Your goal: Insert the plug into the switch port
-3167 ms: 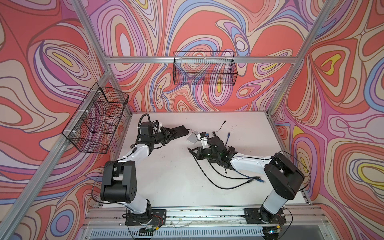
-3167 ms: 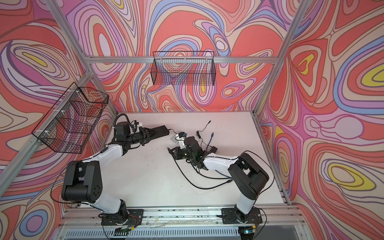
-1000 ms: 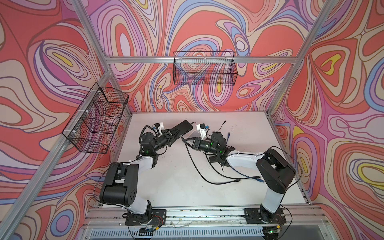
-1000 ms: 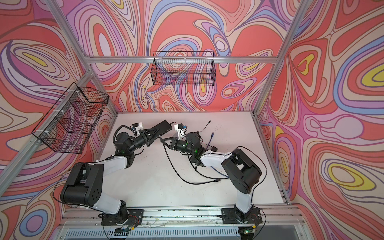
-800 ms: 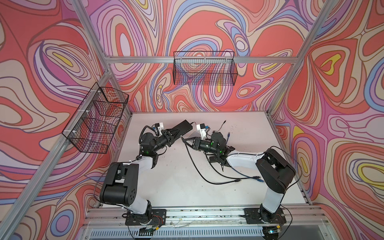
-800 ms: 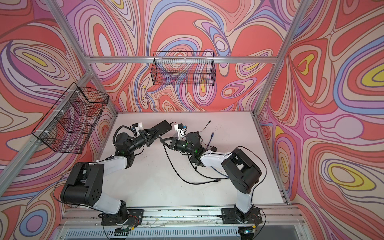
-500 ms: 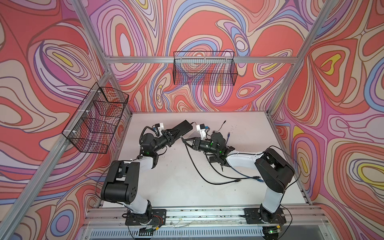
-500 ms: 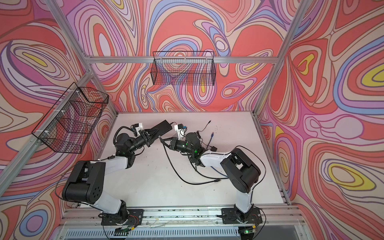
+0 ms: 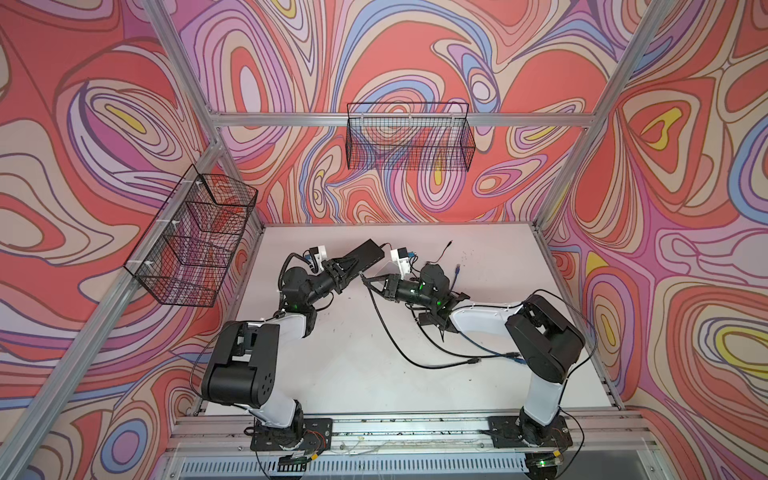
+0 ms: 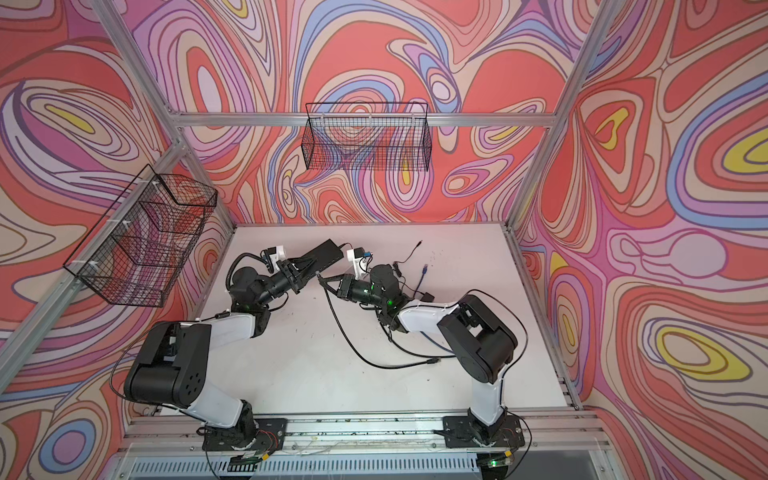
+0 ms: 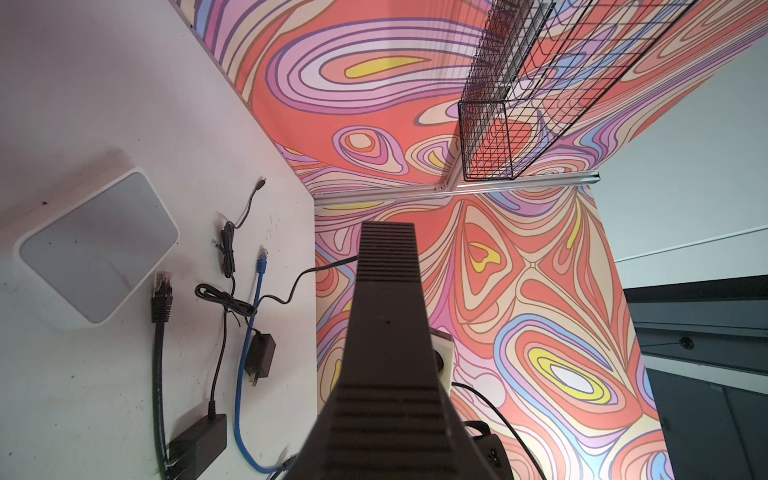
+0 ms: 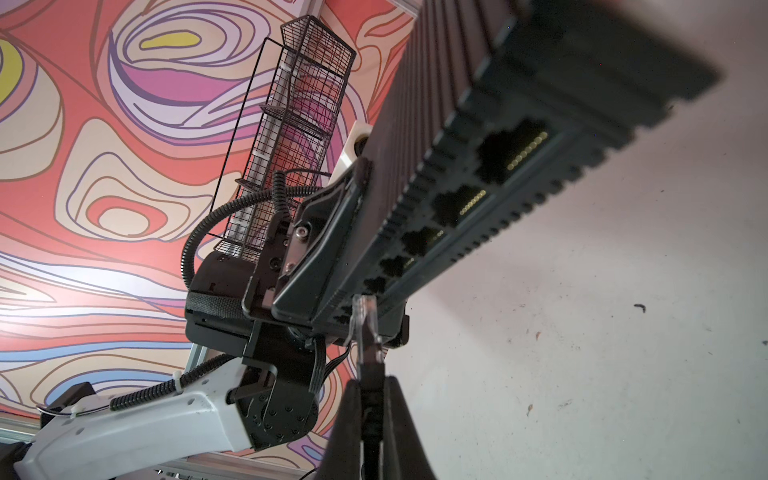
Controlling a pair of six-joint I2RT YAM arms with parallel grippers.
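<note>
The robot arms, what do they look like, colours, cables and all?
Left arm and right arm: bulky black joint housings, white link shells, green wrist lights. A ribbed black hose loops at the left wrist. Left pincer and right pincer are black, tapered.

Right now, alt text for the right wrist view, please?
The right claw holds a clear plug with its tip at the port row of the black switch, near the end gripped by the left claw. Whether it has entered a port is unclear.
</note>
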